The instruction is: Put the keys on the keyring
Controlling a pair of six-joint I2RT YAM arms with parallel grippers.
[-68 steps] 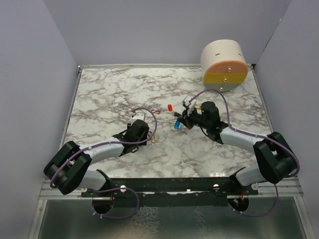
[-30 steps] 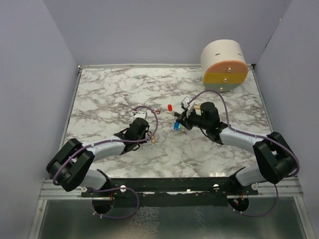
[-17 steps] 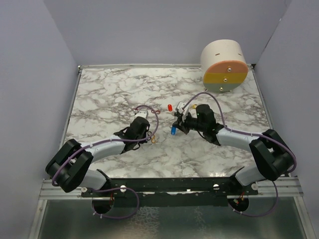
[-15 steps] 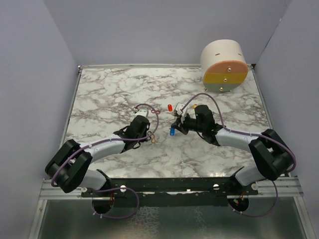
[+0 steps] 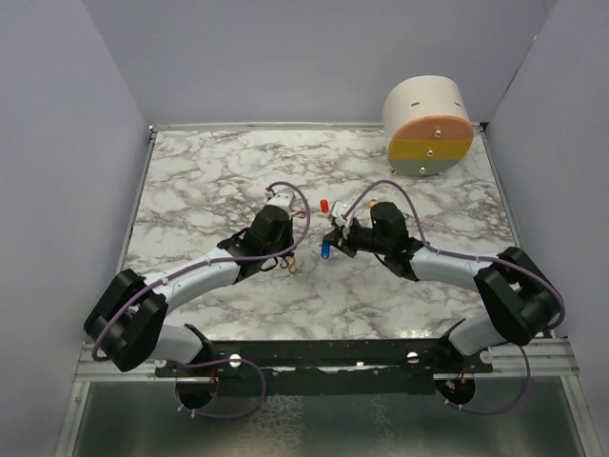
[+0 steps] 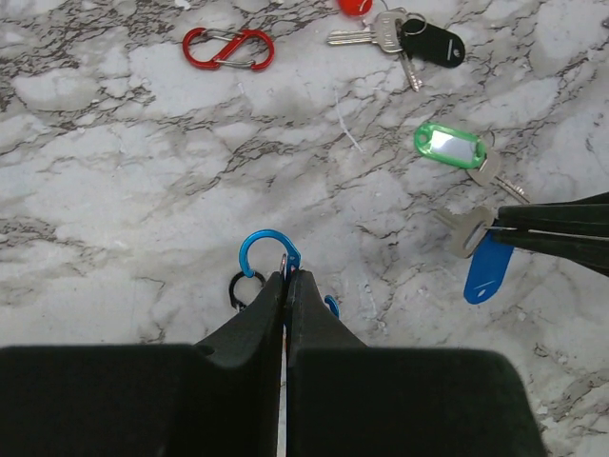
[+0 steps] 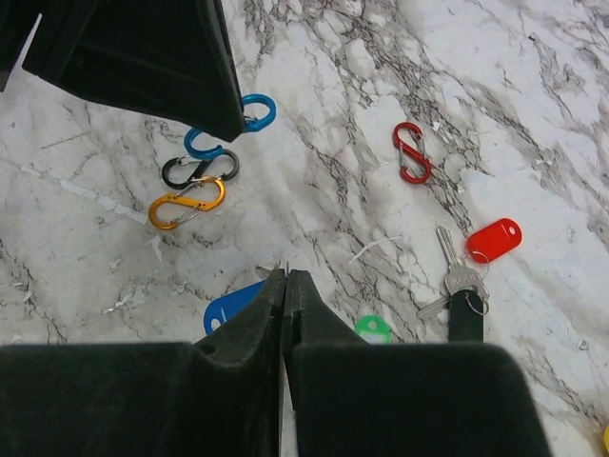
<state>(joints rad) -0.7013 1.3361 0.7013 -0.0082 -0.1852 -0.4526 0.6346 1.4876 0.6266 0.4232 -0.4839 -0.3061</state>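
While my left gripper (image 6: 285, 276) is pinched shut on the blue loop of the keyring (image 6: 267, 249) near mid-table, my right gripper (image 7: 285, 278) clamps the blue-tagged key (image 6: 485, 268) just beside it, not yet joined. No key looks threaded: the green-tagged key (image 6: 450, 145), black-tagged keys (image 6: 428, 43) and red-tagged key (image 7: 493, 238) lie loose on the marble table (image 5: 209, 181), a red clip (image 6: 228, 48) apart. Plain grey walls (image 5: 285, 57) enclose it, and a cream drum (image 5: 428, 119) stands far right.
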